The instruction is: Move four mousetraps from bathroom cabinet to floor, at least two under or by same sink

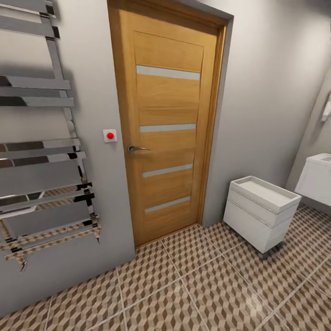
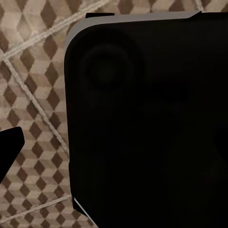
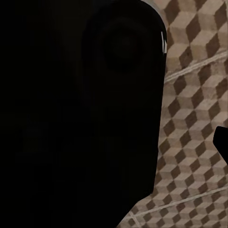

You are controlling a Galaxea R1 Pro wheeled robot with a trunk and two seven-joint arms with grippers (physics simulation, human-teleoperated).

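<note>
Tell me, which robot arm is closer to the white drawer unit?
Probably the right. The white drawer unit stands on the robot's right side; both wrist cameras face the tiled floor, so the arms seem tucked in.

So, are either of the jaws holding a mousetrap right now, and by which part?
Cannot be told. Both wrist views are mostly blocked by a dark body over the patterned floor tiles, and the jaws themselves aren't clearly visible. The head view shows the wooden door.

A black robot body part (image 3: 76, 114) looms large over the cube-patterned bathroom floor (image 3: 194, 118), pale grout lines beside it.
</note>
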